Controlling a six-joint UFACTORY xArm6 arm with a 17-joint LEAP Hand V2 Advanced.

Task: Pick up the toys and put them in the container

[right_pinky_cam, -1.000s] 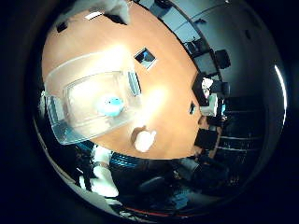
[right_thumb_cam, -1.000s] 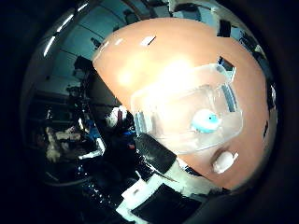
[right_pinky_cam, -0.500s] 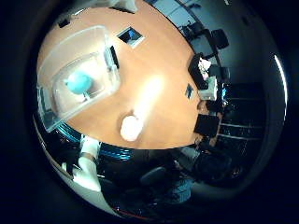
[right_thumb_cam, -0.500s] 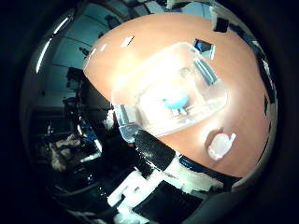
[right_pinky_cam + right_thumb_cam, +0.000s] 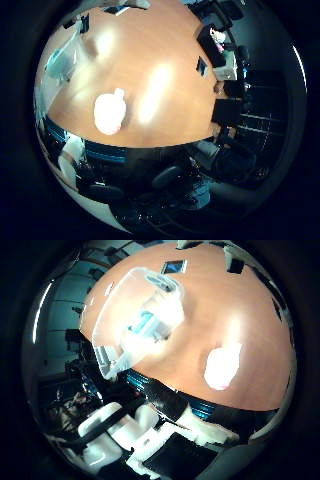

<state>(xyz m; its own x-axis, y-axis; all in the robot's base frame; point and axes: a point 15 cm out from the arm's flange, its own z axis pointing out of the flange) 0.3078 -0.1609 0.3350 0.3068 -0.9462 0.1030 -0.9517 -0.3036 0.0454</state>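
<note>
hand [image 5: 150, 440]: white and black parts of it show at the edge of the thumb-side palm view, over the near rim of the table; nothing is seen in its grasp, and whether the fingers are curled or straight cannot be told.
white toy [image 5: 222, 366]: lies on the bare wood, on its own, near the table edge closest to the hand; well apart from the container.
container [image 5: 120, 315]: clear plastic box with a latch at its end, standing on the table near one edge.
blue toy [image 5: 142, 322]: sits inside the container, seen through its clear wall.
table [image 5: 165, 60]: orange-brown wood, with bright glare patches on the top.
dark square [image 5: 173, 266]: a small dark panel set in the tabletop just beyond the container.
chairs [image 5: 227, 112]: dark office chairs stand along the far side of the table.
writing: none can be read on any of these things.
</note>
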